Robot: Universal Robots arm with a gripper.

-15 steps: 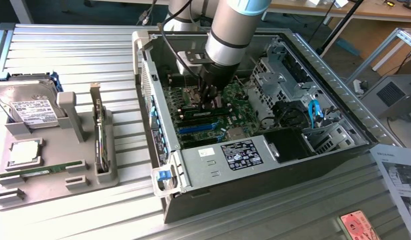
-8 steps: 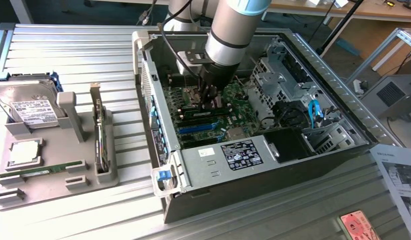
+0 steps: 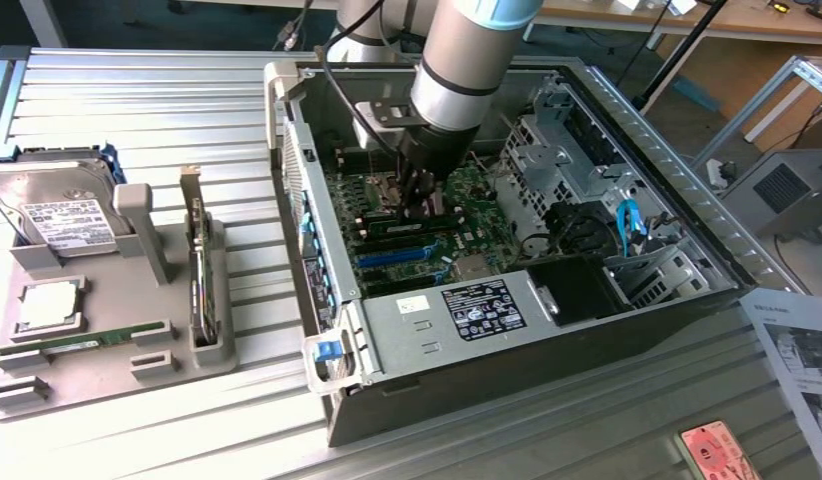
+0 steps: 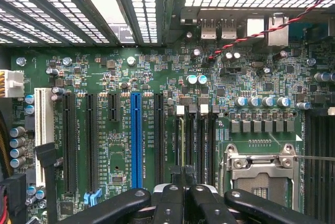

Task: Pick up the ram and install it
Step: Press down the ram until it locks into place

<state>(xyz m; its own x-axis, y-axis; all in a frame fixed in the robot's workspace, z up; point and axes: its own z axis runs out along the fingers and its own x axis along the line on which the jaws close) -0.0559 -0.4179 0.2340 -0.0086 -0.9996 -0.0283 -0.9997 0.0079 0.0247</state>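
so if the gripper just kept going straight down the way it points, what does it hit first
Probably the motherboard, at the black memory slots beside the CPU socket. The shut gripper hangs just above them; depth is unclear.

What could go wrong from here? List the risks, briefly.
1. The shut gripper sits low over the memory slots; a slight offset may press it onto the CPU socket beside them.
2. The arm's black cable runs past the case rim and might snag.
3. A ram lies in the tray; if the gripper holds none, pressing would hit bare slots.
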